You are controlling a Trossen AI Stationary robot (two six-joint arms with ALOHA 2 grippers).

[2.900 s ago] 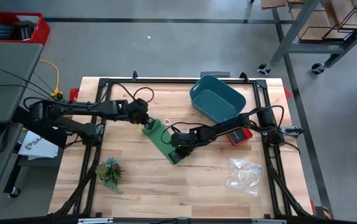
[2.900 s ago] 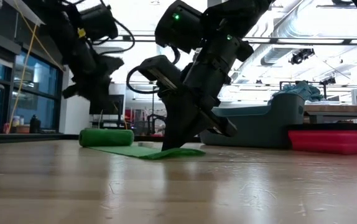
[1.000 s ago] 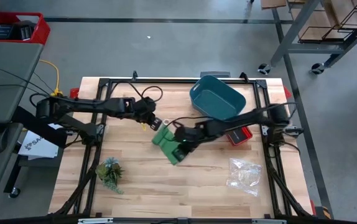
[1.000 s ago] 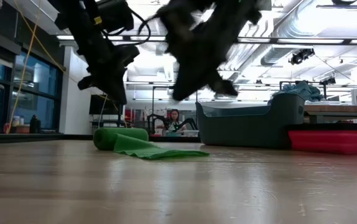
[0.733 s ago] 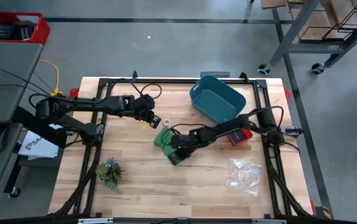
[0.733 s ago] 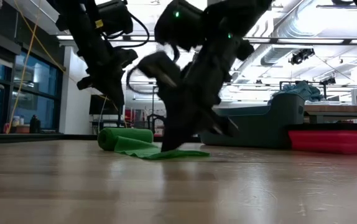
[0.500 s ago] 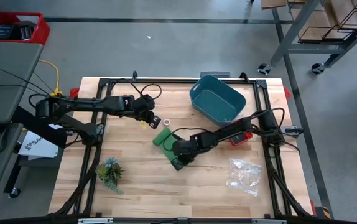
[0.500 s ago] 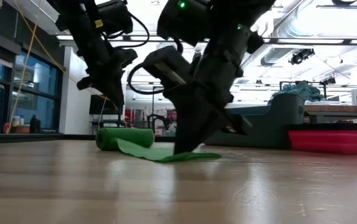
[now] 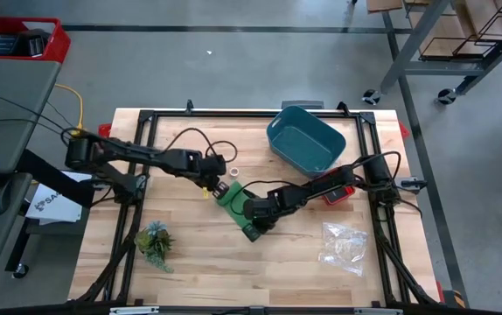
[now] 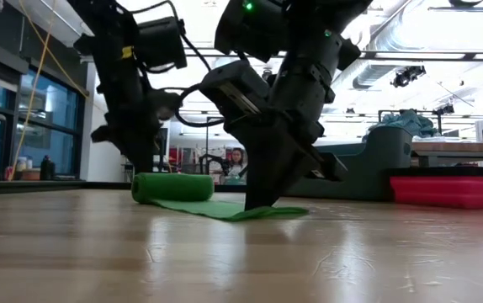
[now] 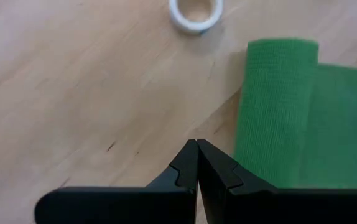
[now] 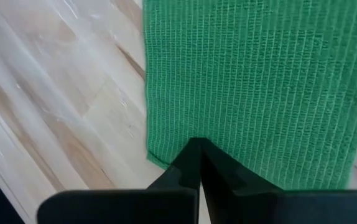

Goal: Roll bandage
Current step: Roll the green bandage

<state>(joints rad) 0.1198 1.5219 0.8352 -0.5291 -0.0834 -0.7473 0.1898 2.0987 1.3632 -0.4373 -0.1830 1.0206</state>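
Note:
The green bandage lies on the table's middle: a roll point(image 9: 225, 196) with a short flat strip point(image 9: 240, 214) running from it toward the near right. In the low view the roll point(image 10: 172, 187) lies on its side and the strip point(image 10: 237, 210) lies flat. My left gripper point(image 9: 219, 186) is shut, low beside the roll on the side away from the strip; in its wrist view its tips point(image 11: 197, 144) stand over bare wood next to the roll point(image 11: 275, 106). My right gripper point(image 9: 253, 222) is shut, its tips down on the strip near its free end. My left gripper stands close against the roll's outer side point(image 11: 244, 155); I cannot tell whether it touches. My right gripper presses its shut fingertips point(image 12: 197, 149) down on the flat strip near its free end point(image 12: 185, 134). It comes slanting from above, from the table's right. The strip lies flat on the wood under it.
A white tape ring point(image 9: 233, 171) lies just beyond the roll. A teal bin point(image 9: 306, 140) stands at the far right, a red object point(image 9: 338, 192) beside the right arm, a clear plastic bag point(image 9: 343, 243) near right, a small plant point(image 9: 155, 241) near left. A person point(image 10: 237, 160) shows far behind.
My right gripper, lifted a second ago, has come down on the strip near its free end and shifted it a little toward the near right. My left gripper has gone down and toward the near right, from above the table to the roll's side.

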